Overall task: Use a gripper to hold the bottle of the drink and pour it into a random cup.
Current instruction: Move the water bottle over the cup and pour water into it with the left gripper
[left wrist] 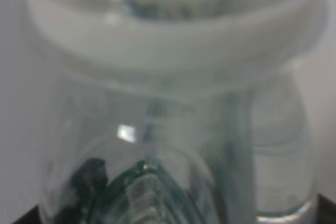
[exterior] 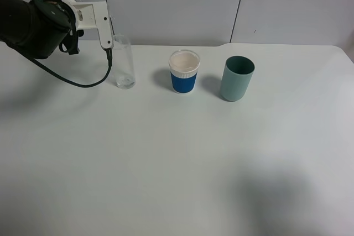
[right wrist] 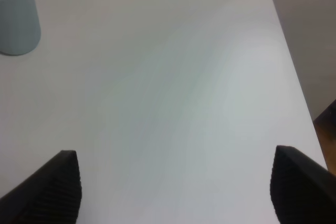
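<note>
My left gripper is raised at the back left, just left of the rim of the tall clear glass cup. It is shut on the bottle of the drink, which is mostly hidden by the gripper in the high view. In the left wrist view the bottle fills the frame, blurred and clear, with green at its lower part. The glass cup shows beside it. My right gripper is open and empty above bare table; it is outside the high view.
A blue-and-white cup stands at the back middle and a teal-green cup to its right, also in the right wrist view. A black cable hangs from the left arm. The white table's right edge is near the right gripper.
</note>
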